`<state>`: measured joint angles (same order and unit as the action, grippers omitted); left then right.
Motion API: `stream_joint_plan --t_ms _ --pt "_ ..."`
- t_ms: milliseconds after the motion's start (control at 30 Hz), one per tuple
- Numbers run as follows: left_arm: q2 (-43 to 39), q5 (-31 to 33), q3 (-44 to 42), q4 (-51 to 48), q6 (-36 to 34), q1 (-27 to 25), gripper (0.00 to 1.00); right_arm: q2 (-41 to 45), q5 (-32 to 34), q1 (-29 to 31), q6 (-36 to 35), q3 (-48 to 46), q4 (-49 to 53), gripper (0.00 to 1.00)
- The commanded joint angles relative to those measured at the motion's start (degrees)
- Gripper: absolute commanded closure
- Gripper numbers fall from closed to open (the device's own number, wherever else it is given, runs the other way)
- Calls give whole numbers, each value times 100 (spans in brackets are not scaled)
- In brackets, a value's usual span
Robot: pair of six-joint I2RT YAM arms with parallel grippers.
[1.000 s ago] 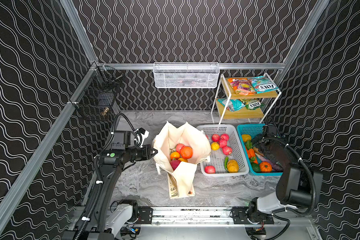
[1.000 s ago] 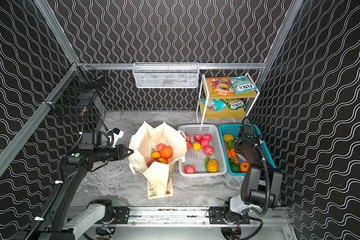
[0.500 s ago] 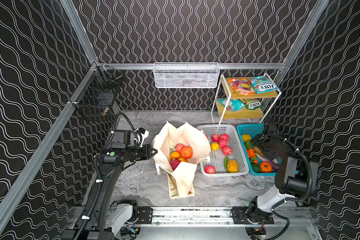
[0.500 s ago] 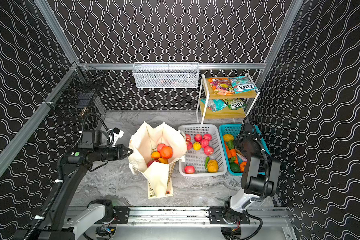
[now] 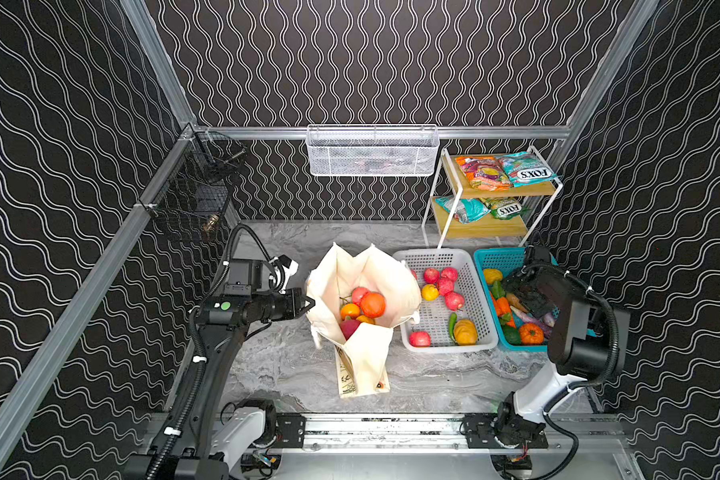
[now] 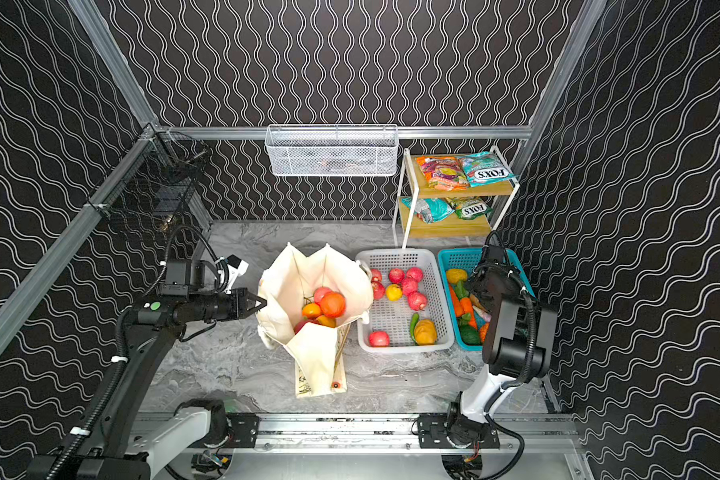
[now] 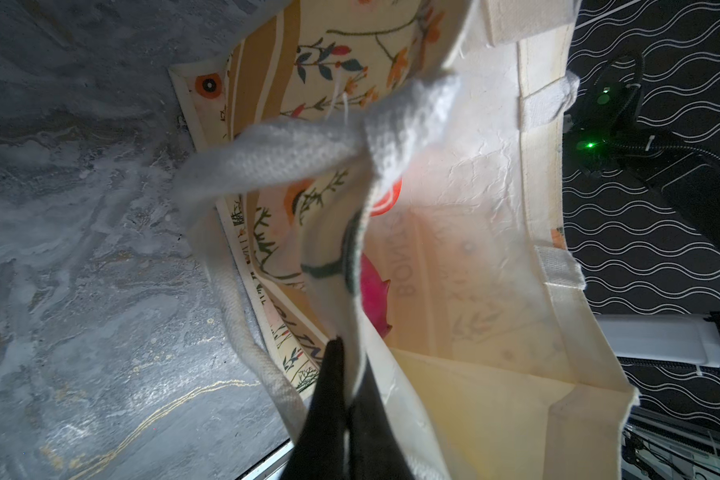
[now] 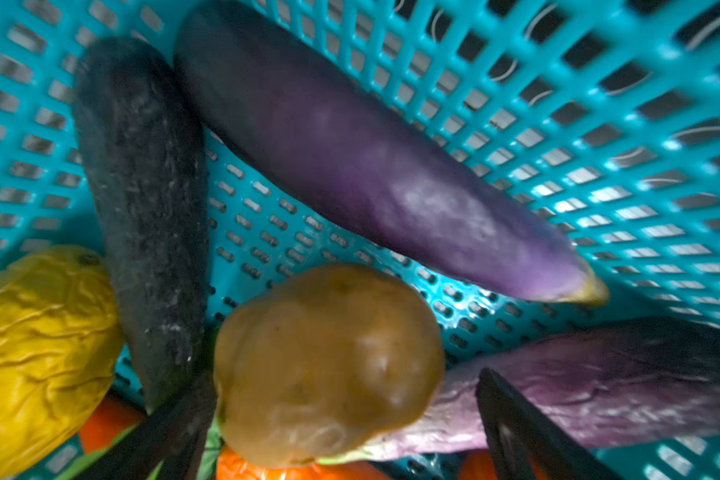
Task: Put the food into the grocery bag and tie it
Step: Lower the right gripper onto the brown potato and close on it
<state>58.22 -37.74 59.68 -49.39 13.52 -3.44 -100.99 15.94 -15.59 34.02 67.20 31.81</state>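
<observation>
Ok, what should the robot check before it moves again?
1. Left gripper pinching the cream flower-print canvas bag by its rim: ok.
2. Bag mouth open upward: ok.
3. Right gripper open, jaws either side of the lumpy brown vegetable in the teal plastic basket: ok.
4. Vegetable gripped: not ok.
5. Room left in the bag: cannot tell.

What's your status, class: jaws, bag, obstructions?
Left jaws shut on grocery bag rim. Right jaws open around potato in teal basket. Bag holds fruit, untied. Nothing blocking.

Cream floral bag (image 5: 393,279); teal basket (image 8: 599,124); purple eggplant (image 8: 371,178).
</observation>
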Motion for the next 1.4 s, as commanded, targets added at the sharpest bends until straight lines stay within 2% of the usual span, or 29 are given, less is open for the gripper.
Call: stream_joint_plan --t_ms 0,500,1000,1367 --pt "36 44 54 -62 -113 1 97 -98 -65 2 -5 89 -76 1" --pt "65 91 39 -47 -148 1 96 -610 62 -48 -27 172 -221 1" --pt "23 73 25 -20 -158 1 96 -162 146 -102 -120 -51 -382 28" --pt "-2 78 3 41 -148 1 96 773 53 -87 -136 -93 -46 30"
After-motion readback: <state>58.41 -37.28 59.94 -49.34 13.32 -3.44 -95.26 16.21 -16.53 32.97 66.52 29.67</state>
